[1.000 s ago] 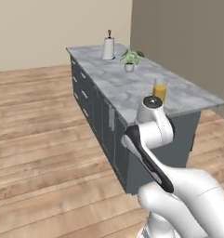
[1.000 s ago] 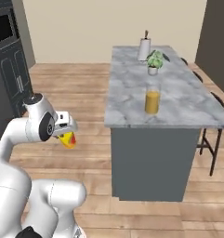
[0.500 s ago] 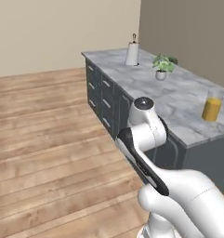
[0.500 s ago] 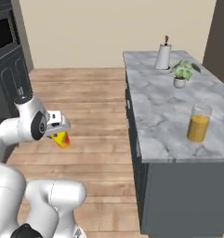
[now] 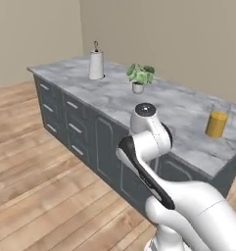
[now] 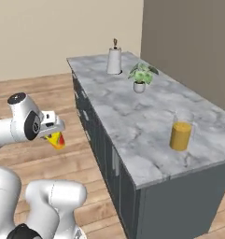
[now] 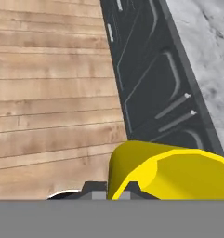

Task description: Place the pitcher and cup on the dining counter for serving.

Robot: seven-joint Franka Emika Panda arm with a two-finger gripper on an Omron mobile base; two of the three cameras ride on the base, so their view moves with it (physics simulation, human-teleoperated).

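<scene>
Jaws pinched tight on the cup (image 6: 56, 139). It hangs from the gripper (image 6: 53, 132) w/ its mouth angled up, yellow w/ red-orange at the lower end, out over the wood floor (image 5: 36, 176) on the cabinet side of the island. In the hand view the cup (image 7: 171, 172) sits right at the fingertips, dark cabinet doors (image 7: 153, 79) running up past it and a strip of marble at the far right.

Cup is well short of the dining counter (image 6: 132, 116), below the level of the surface; the near long edge is off to the arm's right, w/ the panelled doors and slim handles under it. Plenty of open floor on that side, nothing standing on it.

On the surface: the pitcher (image 6: 181, 132), amber, upright, near the close end, set in from both the long edge and the short end edge. In the left base view the pitcher (image 5: 217, 122) sits toward the right end. Wide bare marble betw. it and the small potted plant (image 6: 141, 78), which is mid-counter. Beyond that a white paper towel roll (image 6: 114, 60) on a stand, near the far end. Marble around the pitcher is open on all sides, esp. toward the cabinet-side edge.

No brands, labels or writing readable anywhere; the red-orange on the cup is too small to make out as marks or text.
</scene>
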